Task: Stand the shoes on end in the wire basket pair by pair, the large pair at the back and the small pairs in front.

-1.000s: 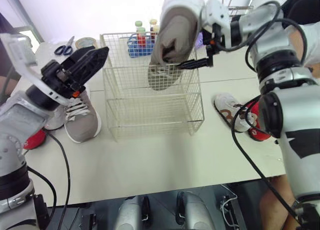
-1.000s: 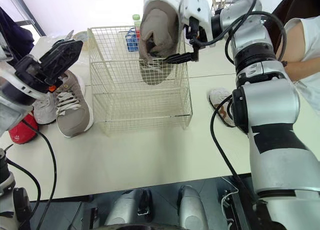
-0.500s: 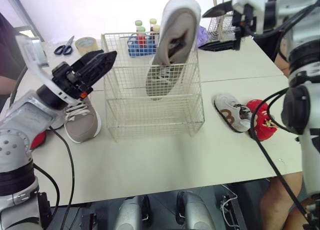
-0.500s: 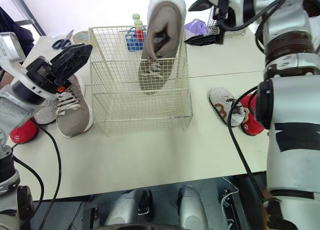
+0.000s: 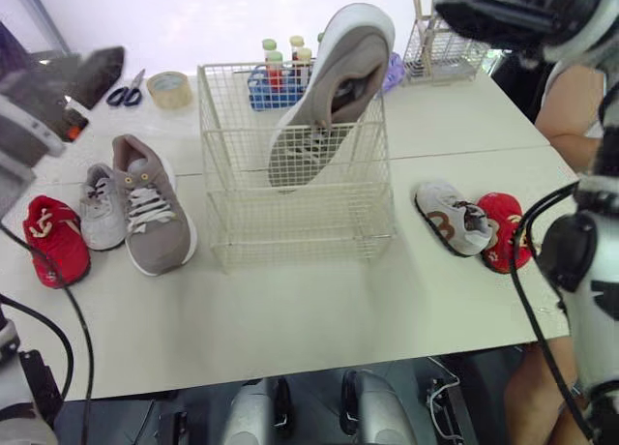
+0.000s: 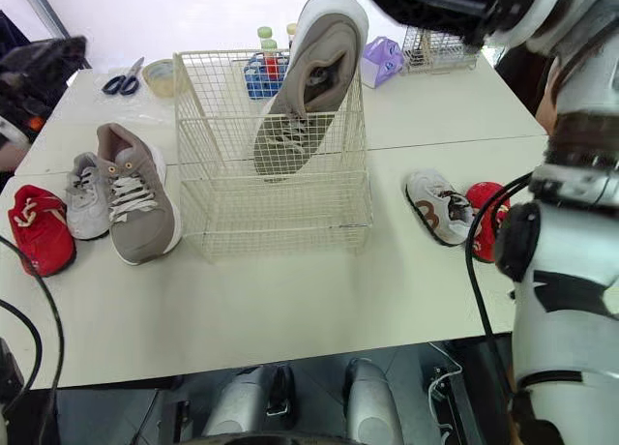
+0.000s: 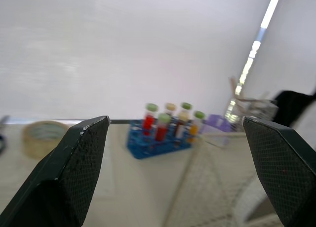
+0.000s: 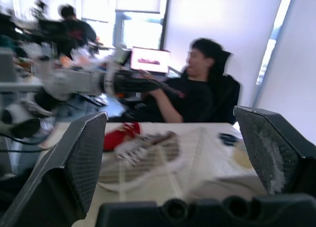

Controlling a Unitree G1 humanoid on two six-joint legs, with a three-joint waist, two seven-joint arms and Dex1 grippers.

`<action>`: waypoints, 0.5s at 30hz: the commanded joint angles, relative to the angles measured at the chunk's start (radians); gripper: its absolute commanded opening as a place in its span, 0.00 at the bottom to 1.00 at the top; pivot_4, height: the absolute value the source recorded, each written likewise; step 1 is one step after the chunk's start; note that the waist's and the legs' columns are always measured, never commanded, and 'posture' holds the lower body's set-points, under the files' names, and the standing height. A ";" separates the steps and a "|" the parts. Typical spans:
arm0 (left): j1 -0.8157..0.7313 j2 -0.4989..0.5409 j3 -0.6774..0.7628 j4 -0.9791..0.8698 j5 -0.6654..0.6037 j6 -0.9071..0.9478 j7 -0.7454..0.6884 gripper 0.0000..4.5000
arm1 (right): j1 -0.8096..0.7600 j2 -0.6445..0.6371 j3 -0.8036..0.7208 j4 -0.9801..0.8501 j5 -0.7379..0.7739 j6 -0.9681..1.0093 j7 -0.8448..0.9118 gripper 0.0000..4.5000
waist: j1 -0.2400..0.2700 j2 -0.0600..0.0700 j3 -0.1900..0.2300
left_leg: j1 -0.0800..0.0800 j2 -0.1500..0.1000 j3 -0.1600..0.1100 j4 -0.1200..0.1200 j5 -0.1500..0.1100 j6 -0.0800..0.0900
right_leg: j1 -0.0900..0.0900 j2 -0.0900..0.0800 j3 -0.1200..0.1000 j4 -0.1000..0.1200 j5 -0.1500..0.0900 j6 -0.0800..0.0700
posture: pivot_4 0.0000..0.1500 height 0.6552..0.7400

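A large taupe shoe (image 5: 329, 97) stands toe-down in the wire basket (image 5: 290, 227), leaning to the right, its heel well above the rim. Nothing holds it. Its mate (image 5: 153, 208) lies on the table left of the basket, beside a small grey shoe (image 5: 97, 205) and a small red shoe (image 5: 53, 240). Right of the basket lie a small white shoe (image 5: 450, 216) and another red shoe (image 5: 503, 230). My right gripper (image 6: 411, 0) is raised high, up and right of the leaning shoe, open and empty. At the far left my left gripper (image 7: 173, 123) hangs open above the table.
Behind the basket stand a blue rack of tubes (image 5: 276, 77), a tape roll (image 5: 169, 82), scissors (image 5: 124, 92), a purple box (image 6: 379, 58) and a wire rack (image 5: 445, 48). A person (image 5: 571, 106) sits at the table's right end.
My right gripper let go of the large shoe and rose away to the right; the shoe now leans in the basket. My left arm drew back to the far left, uncovering the shoes there.
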 commanded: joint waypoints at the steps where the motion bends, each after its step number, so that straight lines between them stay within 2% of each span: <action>1: -0.062 0.072 -0.043 0.122 0.158 -0.004 0.010 1.00 | 0.076 0.038 -0.004 -0.190 0.056 0.027 -0.132 0.98 | 0.001 -0.001 0.000 | 0.000 0.000 0.000 0.000 0.000 0.000 | 0.000 0.000 0.000 0.000 0.000 0.000 | 1.00 1.00; 6: -0.119 0.068 -0.121 0.279 0.301 0.005 -0.021 1.00 | 0.131 0.088 0.013 -0.281 0.100 0.048 -0.244 0.98 | 0.003 -0.001 0.000 | -0.001 -0.001 0.001 0.000 0.000 0.000 | -0.001 0.000 0.000 0.000 0.000 0.000 | 1.00 1.00; 15: -0.272 0.007 -0.240 0.569 0.508 -0.010 -0.112 1.00 | 0.217 0.089 0.038 -0.380 0.163 0.064 -0.344 0.98 | -0.002 -0.002 -0.001 | -0.004 0.000 0.002 0.000 0.002 0.003 | -0.004 0.001 0.000 0.000 0.000 0.000 | 1.00 1.00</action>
